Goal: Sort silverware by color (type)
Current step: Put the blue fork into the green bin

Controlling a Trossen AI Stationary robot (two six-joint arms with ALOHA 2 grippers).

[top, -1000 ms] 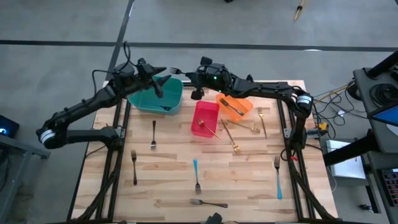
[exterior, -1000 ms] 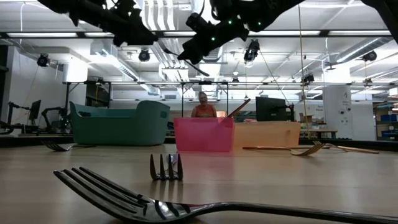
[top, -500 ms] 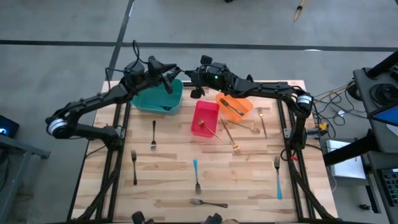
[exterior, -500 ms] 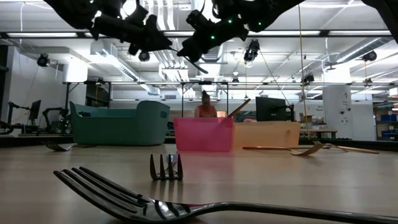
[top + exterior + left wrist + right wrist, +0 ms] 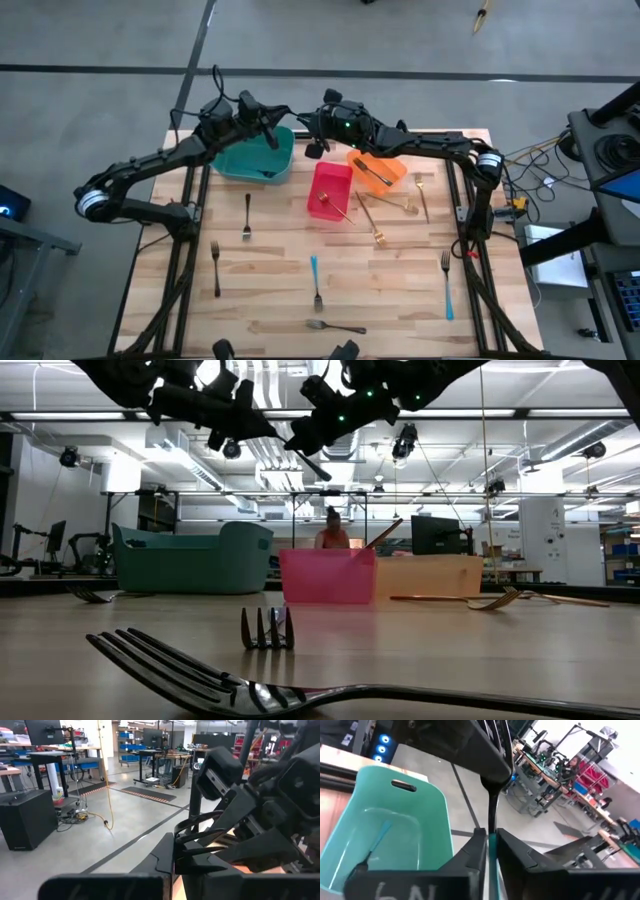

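The dark fork (image 5: pixel 491 815) hangs in the air just past the far corner of the teal bin (image 5: pixel 289 152), caught between both arms in what looks like a handover. Its head end is clenched in the left gripper (image 5: pixel 272 122), whose jaws are closed tight on it. Its handle runs down between the fingers of the right gripper (image 5: pixel 304 124). I cannot tell whether those fingers grip the handle or have let go.

Holding it at both ends would make sense, since the fork could not drop while it passes across. A light-blue handle (image 5: pixel 379 836) lies inside the teal bin. I would guess the left arm takes the fork because it reaches its bin more easily.

Beside the teal bin stand the red bin (image 5: pixel 318 172) and, beyond that, the orange bin (image 5: pixel 398 168), each with a fork. More forks lie on the table (image 5: pixel 270 270) on the near side of the teal bin, so most of the sorting remains.
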